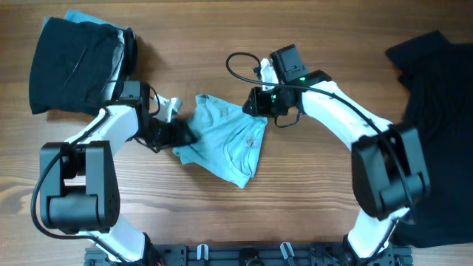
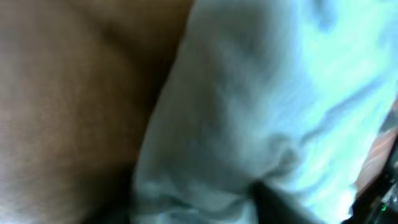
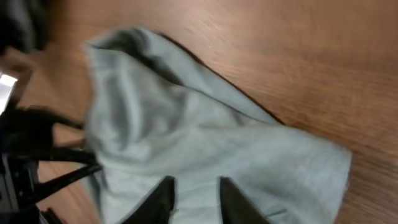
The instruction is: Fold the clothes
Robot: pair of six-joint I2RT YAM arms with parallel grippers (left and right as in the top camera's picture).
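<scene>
Left arm (image 1: 100,129), right arm (image 1: 336,111): white shells are covering black joints; a black cable (image 1: 233,66) is probably trailing from the right.

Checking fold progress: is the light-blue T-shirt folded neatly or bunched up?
Bunched up: the light-blue T-shirt lies as a wrinkled, irregular heap with no straight folded edges.

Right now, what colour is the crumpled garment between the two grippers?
The garment is plain pale blue; the overhead view shows it best.

Clothes (image 1: 229,144) on wooden table (image 1: 310,199)
</scene>
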